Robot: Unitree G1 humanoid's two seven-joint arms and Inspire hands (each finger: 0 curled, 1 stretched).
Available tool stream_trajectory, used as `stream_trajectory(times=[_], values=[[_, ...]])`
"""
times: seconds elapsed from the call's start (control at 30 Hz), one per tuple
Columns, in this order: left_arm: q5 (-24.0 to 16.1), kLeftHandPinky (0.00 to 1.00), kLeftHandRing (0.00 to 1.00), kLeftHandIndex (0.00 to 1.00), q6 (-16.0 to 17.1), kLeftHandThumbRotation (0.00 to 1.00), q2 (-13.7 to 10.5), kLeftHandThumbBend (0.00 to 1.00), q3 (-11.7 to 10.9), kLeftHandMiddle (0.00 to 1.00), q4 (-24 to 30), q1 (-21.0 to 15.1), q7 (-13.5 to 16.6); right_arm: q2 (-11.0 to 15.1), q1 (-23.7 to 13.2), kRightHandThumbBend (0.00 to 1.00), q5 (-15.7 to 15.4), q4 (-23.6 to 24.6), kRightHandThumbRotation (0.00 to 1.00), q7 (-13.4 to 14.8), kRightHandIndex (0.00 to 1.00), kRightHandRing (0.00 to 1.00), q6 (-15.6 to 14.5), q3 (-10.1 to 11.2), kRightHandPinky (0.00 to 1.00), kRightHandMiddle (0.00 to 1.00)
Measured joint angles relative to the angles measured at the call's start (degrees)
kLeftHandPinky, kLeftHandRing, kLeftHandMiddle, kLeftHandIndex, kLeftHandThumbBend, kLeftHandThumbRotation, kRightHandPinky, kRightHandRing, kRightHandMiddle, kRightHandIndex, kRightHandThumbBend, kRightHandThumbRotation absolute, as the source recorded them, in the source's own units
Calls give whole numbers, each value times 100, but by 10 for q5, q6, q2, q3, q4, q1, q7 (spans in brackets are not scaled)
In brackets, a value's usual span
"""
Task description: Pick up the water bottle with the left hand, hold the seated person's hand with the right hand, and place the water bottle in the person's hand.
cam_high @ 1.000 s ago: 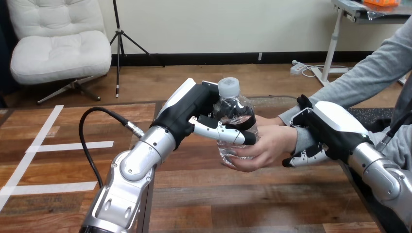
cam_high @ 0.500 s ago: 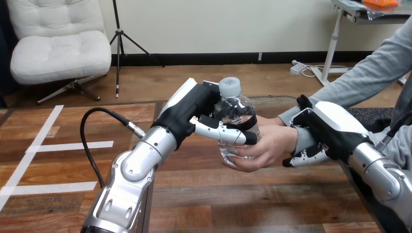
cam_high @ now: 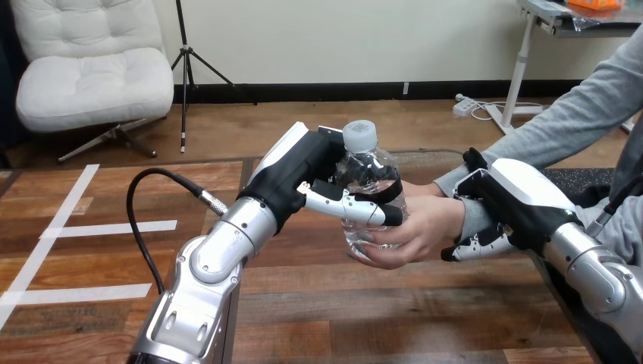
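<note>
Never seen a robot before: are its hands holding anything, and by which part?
The left hand grips the water bottle round its middle; the person's hand cups its base. The right hand curls round the person's wrist.

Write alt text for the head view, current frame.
The robot's left hand grips a clear water bottle upright above the wooden table, while the person's hand, reaching in from the right, wraps round the bottle's lower part. The robot's right hand is curled round the person's wrist.
</note>
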State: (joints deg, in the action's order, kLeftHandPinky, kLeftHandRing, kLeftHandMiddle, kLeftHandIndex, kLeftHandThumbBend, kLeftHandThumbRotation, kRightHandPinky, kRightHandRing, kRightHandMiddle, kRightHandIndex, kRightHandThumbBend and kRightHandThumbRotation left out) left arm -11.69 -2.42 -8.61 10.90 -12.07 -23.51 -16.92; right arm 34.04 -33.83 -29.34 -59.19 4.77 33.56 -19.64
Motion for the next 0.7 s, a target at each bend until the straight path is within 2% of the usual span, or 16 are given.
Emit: stream_trajectory(times=[0.27, 0.4, 0.57, 0.7], values=[[0, 24, 30, 38, 0, 0, 0, 69, 0, 36, 0, 0, 0, 0, 0, 74, 0, 0, 0, 0, 33, 27, -1, 0, 23, 33], [2, 27, 35, 40, 0, 1, 1, 71, 0, 39, 0, 0, 0, 0, 0, 73, 0, 0, 0, 0, 33, 27, -1, 0, 23, 32], [10, 35, 45, 50, 0, 13, 1, 76, -1, 49, 0, 0, -3, 0, 0, 73, 0, 0, 0, 0, 32, 26, -1, 0, 23, 32], [19, 44, 54, 63, 1, 26, 1, 82, -3, 60, -4, 0, -6, 0, 0, 73, 0, 0, 0, 0, 32, 26, -1, 1, 22, 32]])
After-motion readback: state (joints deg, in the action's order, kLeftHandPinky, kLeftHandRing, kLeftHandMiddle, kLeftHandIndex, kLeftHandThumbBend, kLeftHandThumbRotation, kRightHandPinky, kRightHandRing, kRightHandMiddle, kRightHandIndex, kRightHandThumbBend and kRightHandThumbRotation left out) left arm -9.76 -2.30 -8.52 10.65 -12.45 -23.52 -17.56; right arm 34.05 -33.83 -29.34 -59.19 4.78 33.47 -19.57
